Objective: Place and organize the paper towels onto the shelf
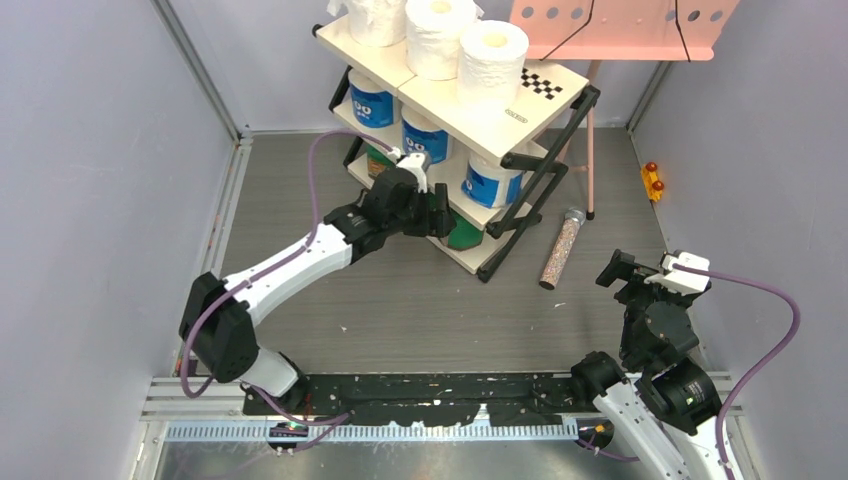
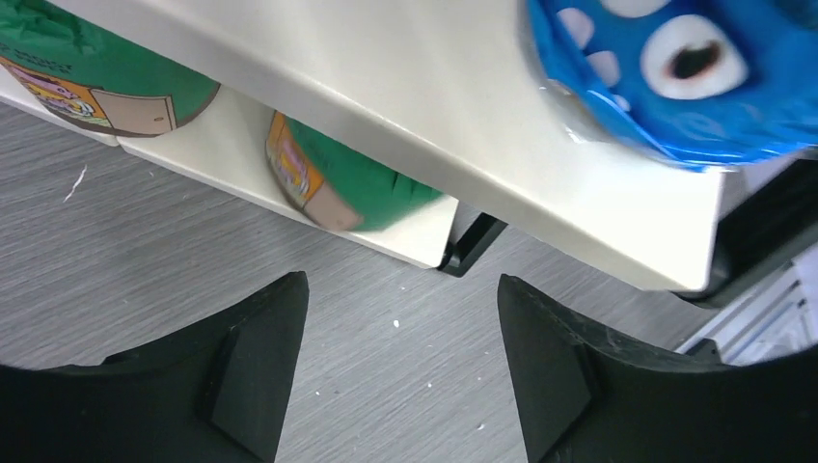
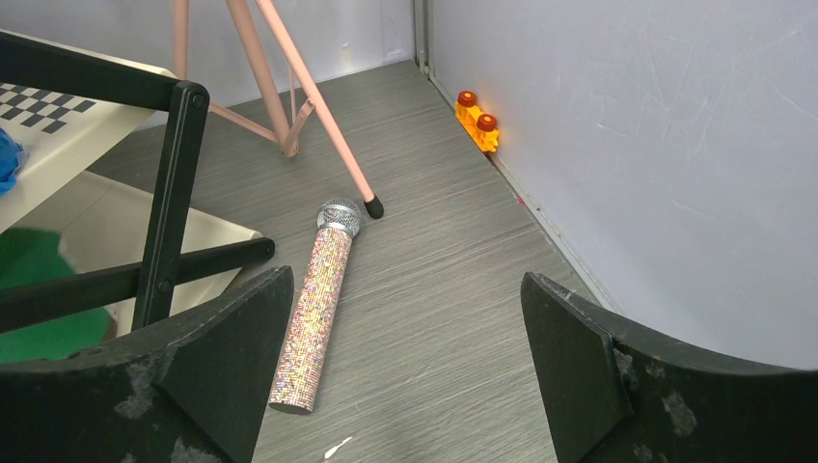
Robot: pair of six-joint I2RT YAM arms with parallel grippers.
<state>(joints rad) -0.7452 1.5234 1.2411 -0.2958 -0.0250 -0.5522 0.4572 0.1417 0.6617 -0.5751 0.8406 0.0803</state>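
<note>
White paper towels [image 1: 440, 35] occupy the top tier of the shelf [image 1: 480, 125], blue rolls [image 1: 425, 132] the middle, green rolls [image 2: 357, 183] the bottom. Left claw [image 2: 397, 309] (jaws apart, empty) faces the bottom tier. Right claw [image 3: 405, 299]: apart, empty, above the table [image 1: 420, 300].

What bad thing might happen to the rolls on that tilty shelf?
The open left claw sits close to the green roll, which lies near the corner of the lowest board. Backing out carelessly might nudge it off. Lifting too early might bump the middle board and shake the blue roll near its edge.
</note>
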